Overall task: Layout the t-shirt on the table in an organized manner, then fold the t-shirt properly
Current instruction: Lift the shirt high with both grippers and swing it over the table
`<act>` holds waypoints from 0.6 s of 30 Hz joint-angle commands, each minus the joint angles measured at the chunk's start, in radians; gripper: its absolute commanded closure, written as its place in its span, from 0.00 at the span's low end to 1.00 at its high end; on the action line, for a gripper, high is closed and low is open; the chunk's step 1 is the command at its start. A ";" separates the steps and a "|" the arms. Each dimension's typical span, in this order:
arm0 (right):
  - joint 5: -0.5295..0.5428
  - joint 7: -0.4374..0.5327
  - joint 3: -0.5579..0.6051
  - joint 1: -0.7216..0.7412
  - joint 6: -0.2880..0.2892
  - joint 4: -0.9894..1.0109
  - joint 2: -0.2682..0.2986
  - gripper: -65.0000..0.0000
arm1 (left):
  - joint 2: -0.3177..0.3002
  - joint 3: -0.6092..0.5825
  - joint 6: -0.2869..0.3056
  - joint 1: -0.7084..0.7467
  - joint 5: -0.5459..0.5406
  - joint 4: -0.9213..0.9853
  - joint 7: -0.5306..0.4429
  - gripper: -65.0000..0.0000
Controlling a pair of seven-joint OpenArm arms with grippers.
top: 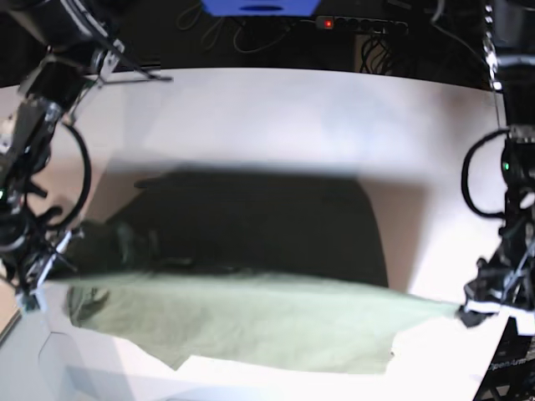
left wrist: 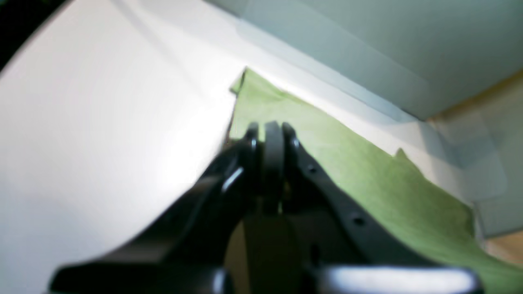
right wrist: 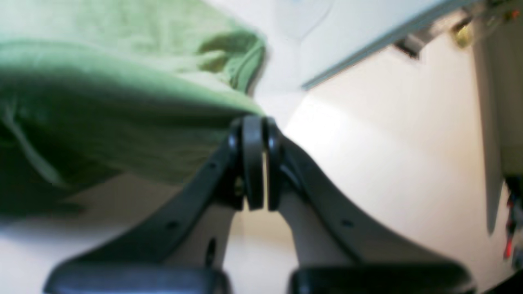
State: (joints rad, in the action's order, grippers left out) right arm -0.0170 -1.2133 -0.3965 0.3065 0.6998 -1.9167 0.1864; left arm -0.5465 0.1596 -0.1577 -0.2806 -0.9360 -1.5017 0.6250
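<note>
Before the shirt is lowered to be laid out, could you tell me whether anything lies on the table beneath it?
Nothing visible does. The t-shirt hangs stretched between the left gripper and the right gripper, both shut on its edge. The table beneath shows only the shirt's shadow.

Beyond the far edge I see dark surroundings, a blue box point(top: 261, 7) and tangled cables point(top: 380, 42). Bright light glares from above.
</note>
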 commanded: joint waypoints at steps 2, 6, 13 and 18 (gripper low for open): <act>0.009 0.016 -0.008 -0.019 -0.002 -0.037 0.000 1.00 | -0.010 0.065 -0.015 0.044 -0.010 -0.037 -0.020 1.00; 0.009 0.014 -0.009 -0.033 -0.002 -0.068 0.005 1.00 | -0.010 0.128 -0.015 0.085 -0.010 -0.072 -0.020 1.00; 0.005 0.008 -0.018 0.142 -0.002 -0.045 0.049 1.00 | -0.039 0.094 -0.015 -0.082 0.002 -0.049 -0.018 1.00; 0.004 0.016 -0.014 0.320 -0.002 0.155 0.081 1.00 | -0.031 -0.022 -0.015 -0.296 0.002 0.151 -0.029 1.00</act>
State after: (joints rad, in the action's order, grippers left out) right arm 0.0074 -1.2083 -0.4057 0.6010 0.6998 -1.7412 0.2481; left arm -0.5571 0.1268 -0.1627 -0.5423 -0.9360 -1.3300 0.6258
